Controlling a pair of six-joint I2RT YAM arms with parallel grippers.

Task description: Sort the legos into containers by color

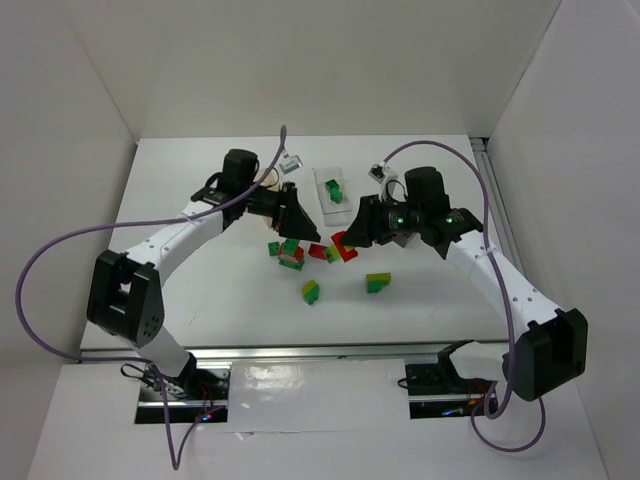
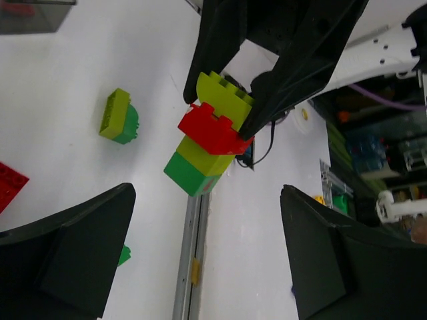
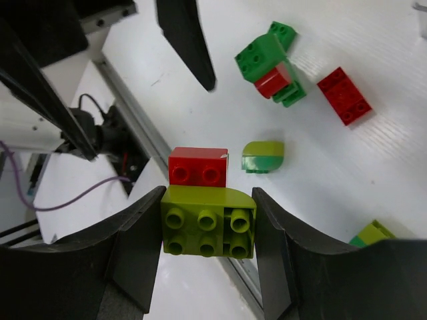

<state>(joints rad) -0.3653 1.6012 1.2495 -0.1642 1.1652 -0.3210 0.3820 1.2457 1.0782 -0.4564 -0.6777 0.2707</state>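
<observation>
My right gripper is shut on a stack of legos: a yellow-green curved brick sits between its fingers with a red brick stuck to it. In the left wrist view the same stack hangs above the table from the right gripper's fingers, showing yellow-green, red, yellow-green and green layers. My left gripper is open and empty, facing the stack. In the top view both grippers meet over the loose legos, left gripper and right gripper. A clear container behind them holds a green lego.
Loose legos lie on the white table: a green and red cluster, a red brick, two yellow-green and green pieces. A smoky dark container shows at the left wrist view's top left. Walls enclose the table.
</observation>
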